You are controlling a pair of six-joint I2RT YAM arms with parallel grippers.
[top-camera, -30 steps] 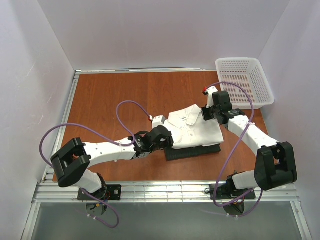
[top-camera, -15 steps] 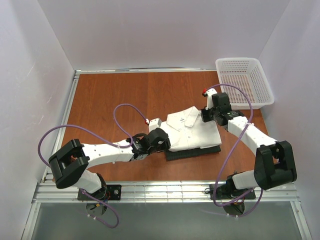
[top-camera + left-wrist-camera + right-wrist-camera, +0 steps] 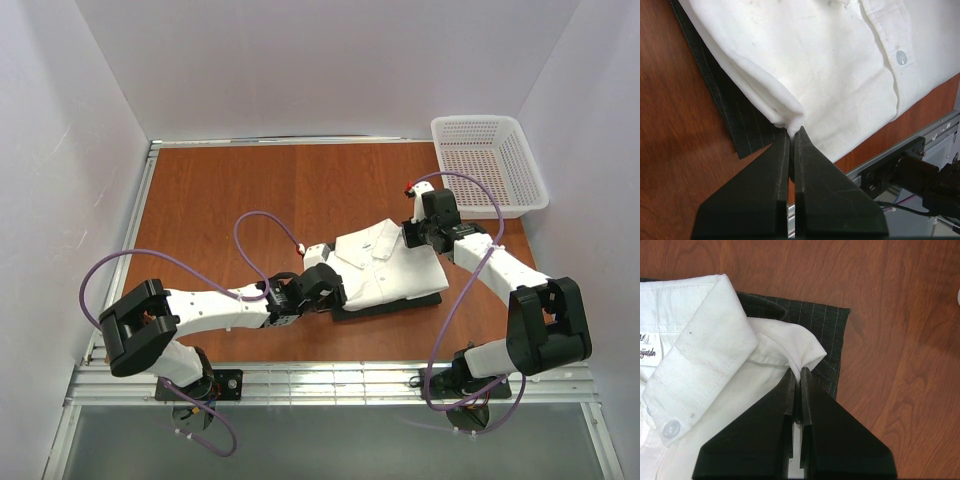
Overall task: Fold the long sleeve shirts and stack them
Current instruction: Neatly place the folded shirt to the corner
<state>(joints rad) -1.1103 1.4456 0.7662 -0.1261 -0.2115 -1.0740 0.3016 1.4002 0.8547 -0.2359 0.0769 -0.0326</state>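
Observation:
The folded white shirt [image 3: 385, 262] lies on top of the folded dark charcoal striped shirt [image 3: 395, 302] near the table's front middle. My left gripper [image 3: 336, 284] is shut on the white shirt's near left corner; in the left wrist view the gripper [image 3: 792, 131] pinches a white fold [image 3: 785, 107] above the charcoal shirt [image 3: 735, 120]. My right gripper [image 3: 409, 232] is shut on the white shirt's far right corner by the collar; in the right wrist view the gripper [image 3: 797, 374] pinches white cloth [image 3: 800, 347] over the charcoal shirt [image 3: 832, 335].
A white mesh basket [image 3: 490, 165] stands at the back right corner. The wooden table [image 3: 220, 200] is bounded by a metal rail at the front [image 3: 330, 380] and white walls on the sides. Purple cables loop above both arms.
Both grippers have slid the white shirt a little toward the front over the charcoal shirt. Both stay shut on its corners.

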